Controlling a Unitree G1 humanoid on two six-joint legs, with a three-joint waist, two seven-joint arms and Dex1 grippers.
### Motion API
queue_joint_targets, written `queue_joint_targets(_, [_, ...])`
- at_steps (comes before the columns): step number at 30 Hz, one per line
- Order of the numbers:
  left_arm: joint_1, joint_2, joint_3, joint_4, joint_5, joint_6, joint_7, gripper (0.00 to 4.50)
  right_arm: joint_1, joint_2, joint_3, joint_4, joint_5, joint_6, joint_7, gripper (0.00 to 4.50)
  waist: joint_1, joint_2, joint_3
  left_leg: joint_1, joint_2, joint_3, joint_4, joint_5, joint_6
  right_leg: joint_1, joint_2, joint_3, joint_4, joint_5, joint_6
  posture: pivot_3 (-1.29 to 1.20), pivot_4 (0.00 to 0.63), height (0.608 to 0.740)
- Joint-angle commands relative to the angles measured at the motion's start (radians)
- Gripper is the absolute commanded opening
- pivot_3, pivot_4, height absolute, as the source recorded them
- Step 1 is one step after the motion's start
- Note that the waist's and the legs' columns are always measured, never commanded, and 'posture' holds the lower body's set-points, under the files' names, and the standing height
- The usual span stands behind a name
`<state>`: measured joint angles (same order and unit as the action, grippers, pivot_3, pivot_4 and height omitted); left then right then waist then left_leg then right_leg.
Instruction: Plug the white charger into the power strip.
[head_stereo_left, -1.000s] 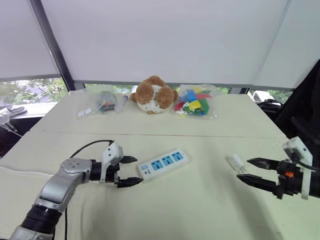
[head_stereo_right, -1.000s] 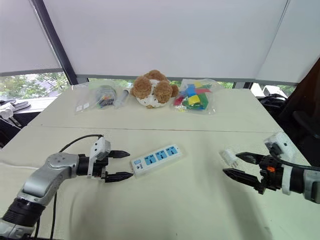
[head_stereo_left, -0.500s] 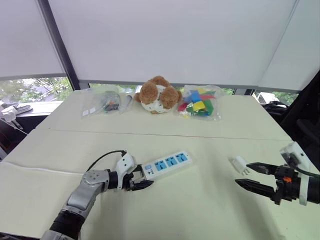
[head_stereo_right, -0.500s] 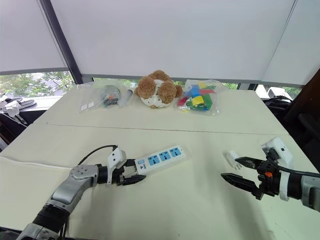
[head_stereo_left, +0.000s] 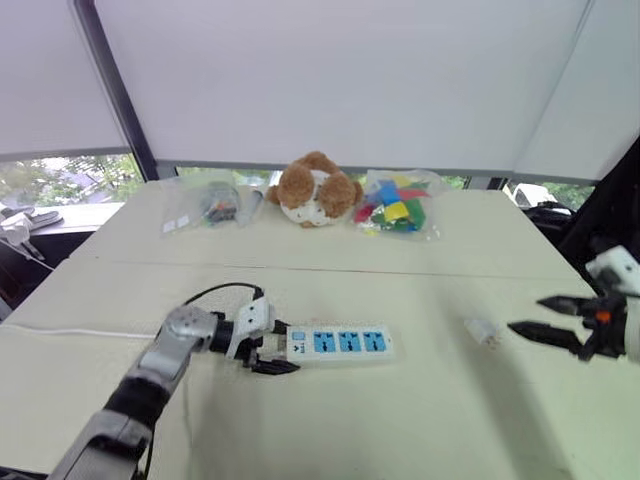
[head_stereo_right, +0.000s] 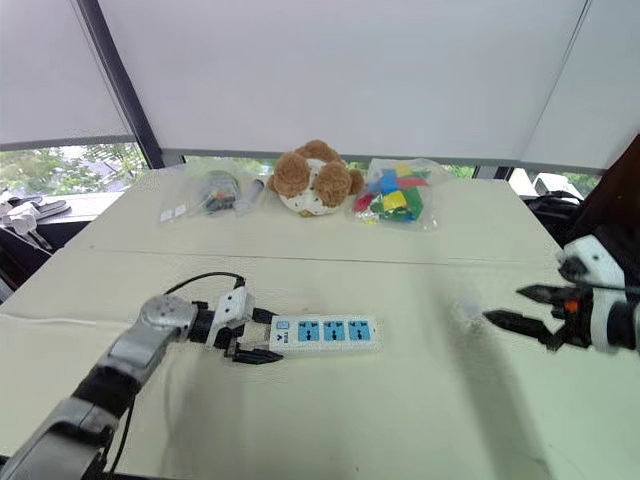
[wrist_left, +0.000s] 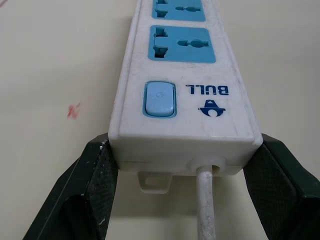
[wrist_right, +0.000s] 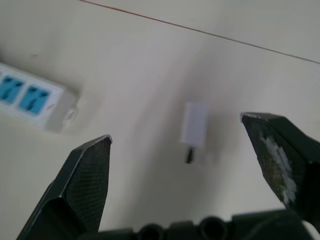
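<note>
On the bench (head_stereo_left: 400, 420), near its middle: power strip (head_stereo_left: 340, 343) lying flat, clamped at the cord end by the left end effector (head_stereo_left: 277, 348). Well to the right, white charger (head_stereo_left: 482, 332) on its side, just ahead of the right end effector (head_stereo_left: 527, 314), spread wide, touching nothing.

The left arm was extended forward with the elbow bent, its claw (head_stereo_left: 272, 348) clamped across the cord end of the strip (head_stereo_left: 340, 343), one black finger pressed on each long side. The right claw (head_stereo_left: 530, 313) hung well to the right of the strip, fingers spread wide, tips pointing toward it.
</note>
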<state>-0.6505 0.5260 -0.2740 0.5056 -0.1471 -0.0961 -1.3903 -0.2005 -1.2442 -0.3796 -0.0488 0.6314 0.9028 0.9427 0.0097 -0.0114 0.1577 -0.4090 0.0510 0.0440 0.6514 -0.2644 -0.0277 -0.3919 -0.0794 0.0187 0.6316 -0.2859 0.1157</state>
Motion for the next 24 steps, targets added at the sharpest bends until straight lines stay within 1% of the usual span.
queue_joint_targets(1, [-0.028,-0.039,-0.047,0.054,0.031,-0.056,-0.061,2.99,-0.170,-0.038,0.182,0.113,-0.079,-0.005,0.076,4.50,0.002,0.000,0.000,0.000,0.000,0.000,0.000,0.000,0.000,-0.001,0.000,0.000,0.000,0.000,0.000,0.00,0.150,0.739])
queue_joint_targets(4, [-0.033,-0.077,-0.061,0.081,0.053,-0.083,-0.054,2.99,-0.427,-0.033,0.425,0.254,-0.197,0.078,0.166,4.50,0.002,0.001,0.000,-0.003,0.000,0.001,0.001,0.000,0.001,-0.004,0.000,0.001,0.000,0.000,0.000,0.00,0.150,0.739])
queue_joint_targets(5, [-0.030,-0.094,-0.067,0.066,0.059,-0.073,-0.042,2.99,-0.477,-0.040,0.476,0.309,-0.237,0.074,0.202,4.50,0.005,0.002,0.000,-0.004,0.000,0.001,0.001,0.000,0.001,-0.004,0.000,0.001,0.000,0.000,0.000,0.00,0.150,0.739])
queue_joint_targets(6, [-0.019,-0.106,-0.066,0.066,0.061,-0.079,-0.034,2.99,-0.620,0.007,0.593,0.410,-0.329,0.093,0.231,4.50,0.004,0.002,0.000,-0.005,0.000,0.001,0.002,0.000,0.001,-0.005,0.000,0.002,0.000,0.000,0.000,0.00,0.150,0.739])
queue_joint_targets(8, [0.001,-0.130,-0.064,0.057,0.068,-0.084,-0.011,2.99,-0.831,0.083,0.753,0.579,-0.461,0.099,0.294,4.50,0.004,0.003,0.000,-0.009,0.000,0.001,0.006,-0.001,0.002,-0.006,0.000,0.002,0.001,0.000,0.000,0.00,0.150,0.739])
queue_joint_targets(9, [0.011,-0.141,-0.061,0.053,0.070,-0.082,0.001,2.99,-0.916,0.123,0.810,0.660,-0.514,0.097,0.319,4.50,0.001,0.005,-0.001,-0.011,-0.001,0.001,0.008,-0.001,0.002,-0.007,0.000,0.002,0.001,0.000,0.000,0.00,0.150,0.739])
queue_joint_targets(11, [0.025,-0.158,-0.054,0.047,0.072,-0.073,0.027,2.99,-1.022,0.186,0.881,0.814,-0.603,0.045,0.354,4.50,0.007,0.007,-0.002,-0.013,-0.001,0.001,0.011,-0.003,0.005,-0.008,-0.001,0.002,0.001,0.000,0.000,0.00,0.150,0.739])
queue_joint_targets(13, [0.032,-0.169,-0.048,0.046,0.077,-0.069,0.052,2.99,-1.091,0.235,0.927,0.944,-0.669,0.007,0.392,4.50,0.019,0.007,-0.002,-0.015,-0.002,0.001,0.013,-0.003,0.005,-0.007,-0.002,0.002,0.001,0.000,0.000,0.00,0.150,0.739])
queue_joint_targets(14, [0.033,-0.174,-0.039,0.051,0.078,-0.073,0.070,2.99,-1.112,0.258,0.950,1.002,-0.704,-0.021,0.409,4.50,0.030,0.007,-0.002,-0.016,-0.003,0.001,0.014,-0.003,0.005,-0.008,-0.002,0.002,0.001,0.000,0.000,0.00,0.150,0.739])
queue_joint_targets(17, [0.037,-0.178,-0.019,0.056,0.080,-0.074,0.112,2.99,-1.148,0.321,0.996,1.140,-0.789,-0.088,0.462,4.50,0.038,0.007,-0.002,-0.018,-0.004,0.001,0.016,-0.003,0.005,-0.007,-0.003,0.002,0.001,0.000,0.000,0.00,0.150,0.739])
queue_joint_targets(22, [0.054,-0.176,-0.012,0.042,0.081,-0.068,0.141,2.99,-1.171,0.364,1.003,1.256,-0.883,-0.173,0.485,4.50,0.033,0.013,-0.002,-0.017,-0.004,0.001,0.017,-0.002,0.003,-0.006,-0.003,0.002,0.002,0.000,0.000,0.00,0.150,0.739])
queue_joint_targets(24, [0.081,-0.172,-0.007,0.020,0.077,-0.059,0.152,2.99,-1.168,0.384,1.003,1.287,-0.913,-0.167,0.501,4.50,0.028,0.015,-0.004,-0.017,-0.004,0.001,0.017,-0.002,0.003,-0.006,-0.003,0.003,0.002,0.001,0.000,0.00,0.150,0.739])
